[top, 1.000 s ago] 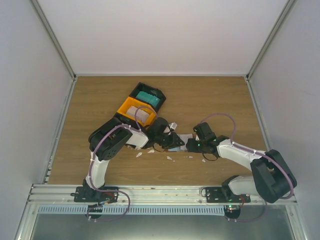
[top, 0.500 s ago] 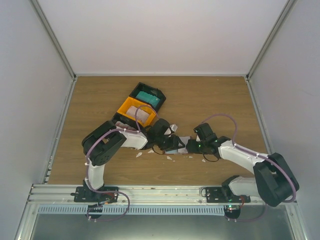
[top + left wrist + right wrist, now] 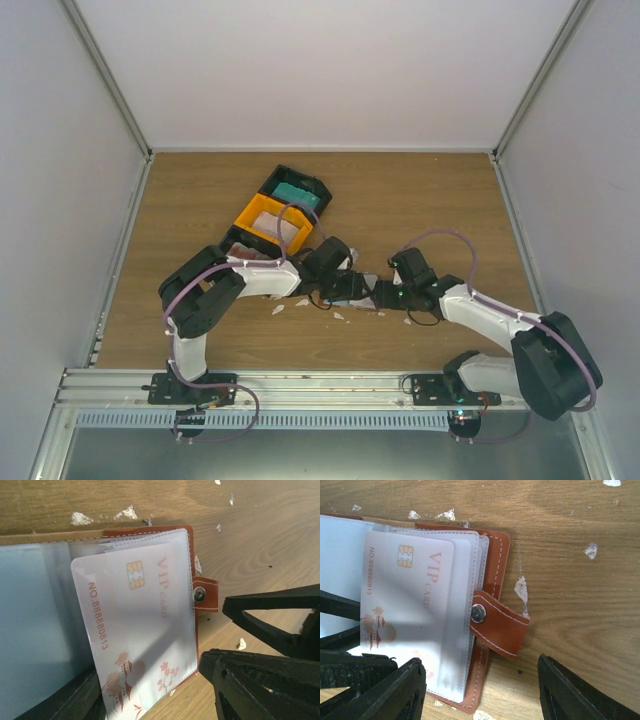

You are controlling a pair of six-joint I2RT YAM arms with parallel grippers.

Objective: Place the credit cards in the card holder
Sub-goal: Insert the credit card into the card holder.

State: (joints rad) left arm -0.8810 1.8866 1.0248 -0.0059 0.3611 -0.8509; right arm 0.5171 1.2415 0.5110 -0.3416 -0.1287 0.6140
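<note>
The brown card holder (image 3: 362, 284) lies open on the table between my two grippers. Its clear sleeves and snap tab (image 3: 497, 625) show in both wrist views. A white card with red VIP print (image 3: 140, 630) sits partly inside a sleeve, its lower end sticking out; it also shows in the right wrist view (image 3: 410, 595). A pale blue surface (image 3: 30, 630) fills the page beside it. My left gripper (image 3: 149, 669) is open, its fingers either side of the card's lower end. My right gripper (image 3: 480, 662) is open over the holder's snap-side edge.
A black-and-orange three-bin tray (image 3: 262, 212) stands behind the left arm, with a teal card (image 3: 297, 195) and a whitish one (image 3: 287, 232) in it. White scraps (image 3: 278, 308) lie around the holder. A finger (image 3: 280, 620) of the right gripper is close beside my left gripper.
The left arm has shifted slightly, opening its gripper over the card holder. The right gripper has barely moved.
</note>
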